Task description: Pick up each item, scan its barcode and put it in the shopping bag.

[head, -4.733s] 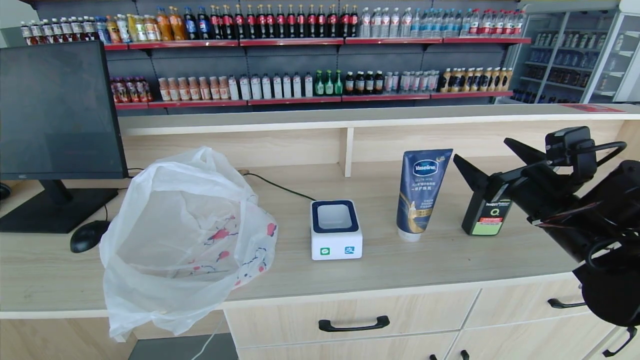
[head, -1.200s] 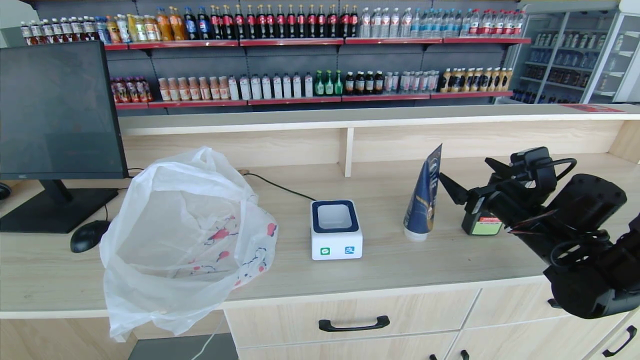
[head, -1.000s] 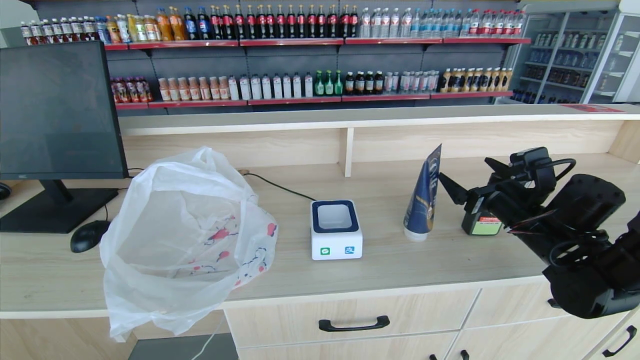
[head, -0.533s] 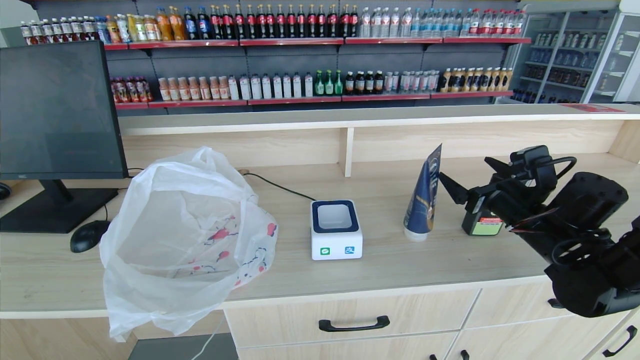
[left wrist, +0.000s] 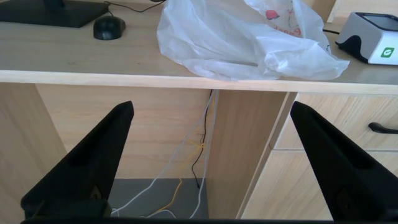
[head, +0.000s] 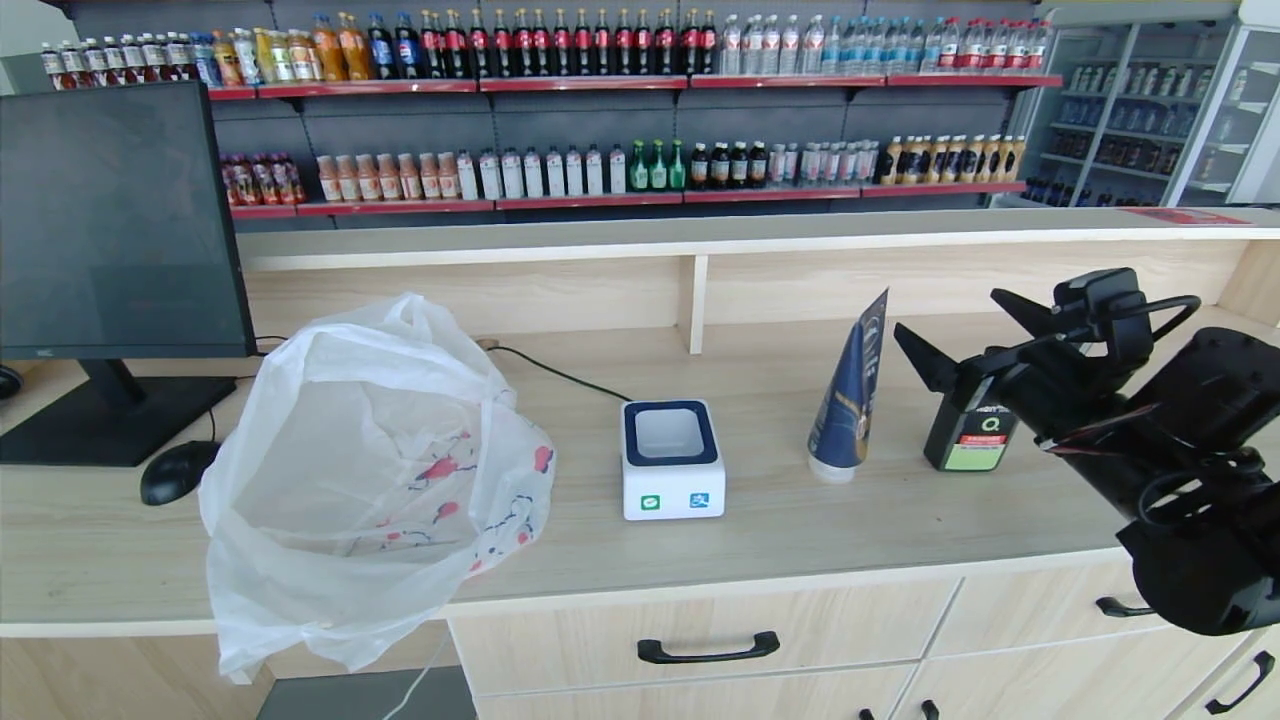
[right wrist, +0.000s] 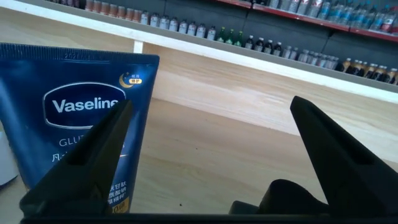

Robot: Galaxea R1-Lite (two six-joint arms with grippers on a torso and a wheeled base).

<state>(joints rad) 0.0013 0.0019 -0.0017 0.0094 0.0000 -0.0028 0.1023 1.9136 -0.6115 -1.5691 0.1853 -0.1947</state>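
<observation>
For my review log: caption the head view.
Open right gripper over dark bottle, beside blue tube, scanner and shopping bag on counter.

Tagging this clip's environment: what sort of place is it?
Looks like a small shop's checkout: shelves of bottled drinks behind, with a barcode scanner and an open shopping bag on the wooden counter.

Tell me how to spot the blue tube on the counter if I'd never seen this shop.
Start at the long wooden counter and find the small white scanner box near its middle. Just to the robot's right of it stands the blue tube. Unlike the dark bottle with a green label beside it, it is dark blue and stands on its white cap.
</observation>
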